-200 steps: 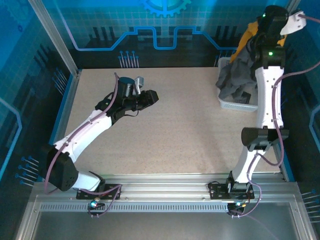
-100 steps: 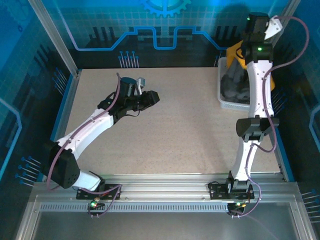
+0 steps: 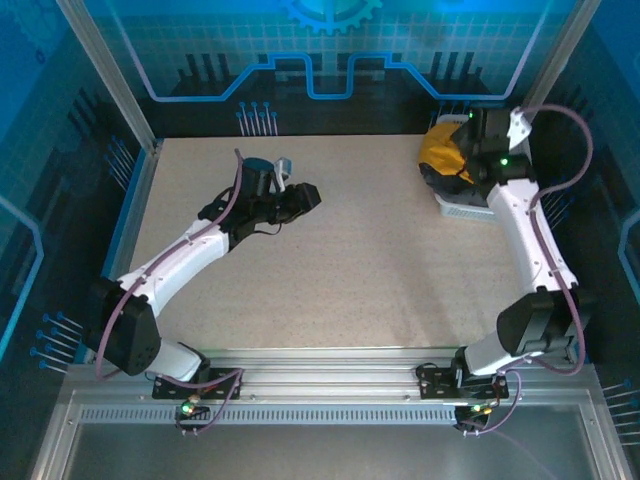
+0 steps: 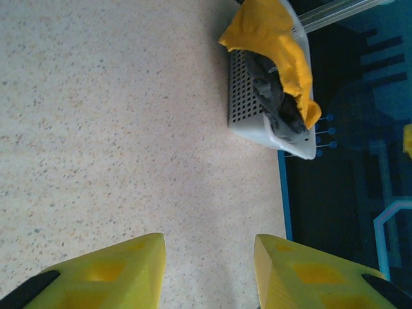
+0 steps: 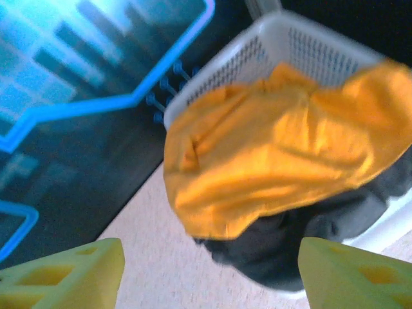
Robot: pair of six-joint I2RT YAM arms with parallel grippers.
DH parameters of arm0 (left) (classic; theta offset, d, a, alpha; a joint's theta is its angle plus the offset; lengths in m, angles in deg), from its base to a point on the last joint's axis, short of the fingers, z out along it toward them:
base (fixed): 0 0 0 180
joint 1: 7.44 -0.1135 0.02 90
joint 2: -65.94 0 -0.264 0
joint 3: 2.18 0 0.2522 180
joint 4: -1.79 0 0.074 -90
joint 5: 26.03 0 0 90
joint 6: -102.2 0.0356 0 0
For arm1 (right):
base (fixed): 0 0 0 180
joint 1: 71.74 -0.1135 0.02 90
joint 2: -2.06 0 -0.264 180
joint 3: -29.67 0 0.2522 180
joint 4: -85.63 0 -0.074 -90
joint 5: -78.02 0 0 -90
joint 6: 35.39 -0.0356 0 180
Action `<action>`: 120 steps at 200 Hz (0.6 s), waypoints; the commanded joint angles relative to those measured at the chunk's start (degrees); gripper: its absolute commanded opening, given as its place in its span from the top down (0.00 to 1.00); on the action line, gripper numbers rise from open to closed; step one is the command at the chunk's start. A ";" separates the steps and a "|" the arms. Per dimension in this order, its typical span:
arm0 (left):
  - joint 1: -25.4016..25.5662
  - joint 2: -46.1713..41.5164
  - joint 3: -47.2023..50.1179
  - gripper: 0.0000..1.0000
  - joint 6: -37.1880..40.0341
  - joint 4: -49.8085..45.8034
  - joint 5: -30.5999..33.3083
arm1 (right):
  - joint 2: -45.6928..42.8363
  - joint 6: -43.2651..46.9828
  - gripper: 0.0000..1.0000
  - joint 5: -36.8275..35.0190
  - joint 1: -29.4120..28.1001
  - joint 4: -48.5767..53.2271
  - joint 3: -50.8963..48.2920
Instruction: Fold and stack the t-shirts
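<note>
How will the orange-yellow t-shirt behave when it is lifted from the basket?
Probably floppy: the orange-yellow t-shirt drapes in folds over the basket rim. It may drag the grey t-shirt lying beneath it. Likely light: the cloth looks thin.

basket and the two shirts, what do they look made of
Basket: looks like white moulded plastic, matt, with a regular lattice of holes and a stiff rim.
Orange shirt: soft cloth, matt, sagging in folds over the rim.
Grey shirt: likely similar soft cloth, crumpled under the orange one; the blur hides its weave.
</note>
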 commanded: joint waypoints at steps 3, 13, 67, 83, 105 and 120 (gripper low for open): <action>0.17 -1.79 2.93 0.58 -1.54 1.88 -2.27 | 4.95 -8.23 0.25 10.65 2.61 -12.59 -5.87; 0.17 -2.05 3.45 0.58 -1.51 2.05 -2.59 | 6.76 -12.08 0.24 12.32 4.39 -14.30 -7.36; -0.01 -4.05 5.70 0.58 -1.55 2.14 -2.74 | 14.37 -22.47 0.21 11.99 7.74 -16.23 -6.43; -0.31 -4.26 5.87 0.58 -1.53 1.92 -2.82 | 16.29 -26.40 0.24 12.53 8.46 -18.03 -7.48; -0.75 -4.45 5.70 0.58 -1.55 1.64 -2.91 | 18.16 -29.24 0.33 12.48 9.07 -20.83 -7.66; -0.81 -4.44 5.60 0.58 -1.55 1.53 -2.91 | 18.97 -29.48 0.44 12.25 8.97 -21.26 -6.42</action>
